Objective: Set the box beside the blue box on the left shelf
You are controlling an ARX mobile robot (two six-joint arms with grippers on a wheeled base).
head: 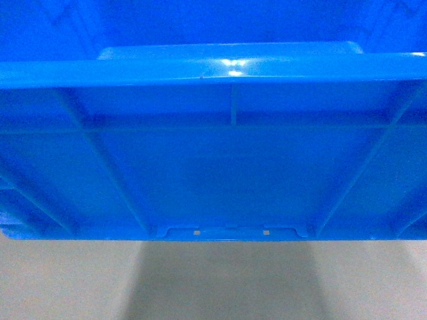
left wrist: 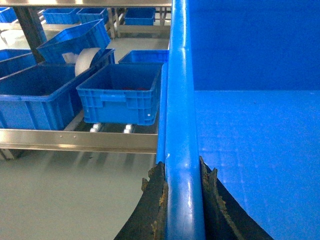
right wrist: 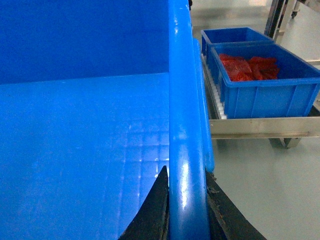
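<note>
Held aloft between two grippers: the box, one large bright-blue open-top crate, filling nearly the whole head view, ribbed wall facing the camera, small tab with two tiny holes at 6 o'clock on its bottom edge, pale floor below. Left gripper clamped narrow on the box's thick left rim, one dark worn finger outside the rim, one inside. Right gripper likewise pinched on the right rim, two dark fingers straddling it. Inside the box, bare blue bottom only. In the left wrist view, at 10 o'clock from the gripper, the left shelf, a metal-railed rack with white rollers just visible under the crates; on it, at least four blue crates in the near rows, the nearest small crate just beside the held box's rim, a white roll propped in another behind. More blue crates further back, count unclear. In the right wrist view, at 2 o'clock, two blue crates on another roller rack; the nearer one holding red items.
</note>
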